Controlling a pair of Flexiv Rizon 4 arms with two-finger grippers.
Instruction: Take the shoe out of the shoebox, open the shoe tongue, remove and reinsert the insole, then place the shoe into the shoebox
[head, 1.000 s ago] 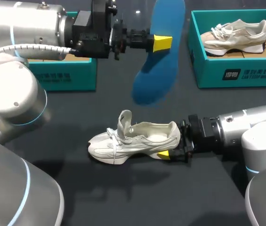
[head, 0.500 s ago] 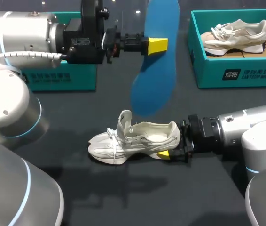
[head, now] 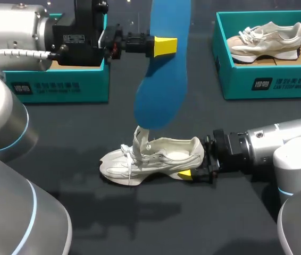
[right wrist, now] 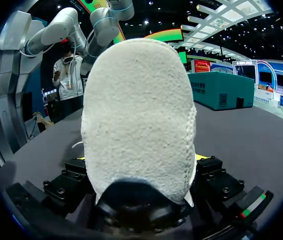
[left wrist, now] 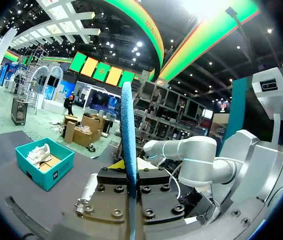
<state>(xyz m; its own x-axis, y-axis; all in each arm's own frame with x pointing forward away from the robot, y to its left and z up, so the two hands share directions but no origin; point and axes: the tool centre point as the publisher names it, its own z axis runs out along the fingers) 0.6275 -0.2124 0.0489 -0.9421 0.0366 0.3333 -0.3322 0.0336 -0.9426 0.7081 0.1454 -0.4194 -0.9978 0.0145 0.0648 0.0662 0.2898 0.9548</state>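
**Shoe and insole, mid-table**

Shoe (head: 153,159): white, on the dark table (head: 140,223), toe toward the left arm's side, tongue (head: 140,139) standing up. Heel clamped in the right gripper (head: 195,163), one yellow tip showing under the sole.

Insole (head: 161,69): blue, hanging upright in the air, lower end just over the raised tongue. Left gripper (head: 164,46) pinches it around the middle.

Shoebox (head: 60,87): teal, far left, partly behind the left arm.

Second shoebox (head: 267,79): teal, far right, holding another shoe (head: 267,40).
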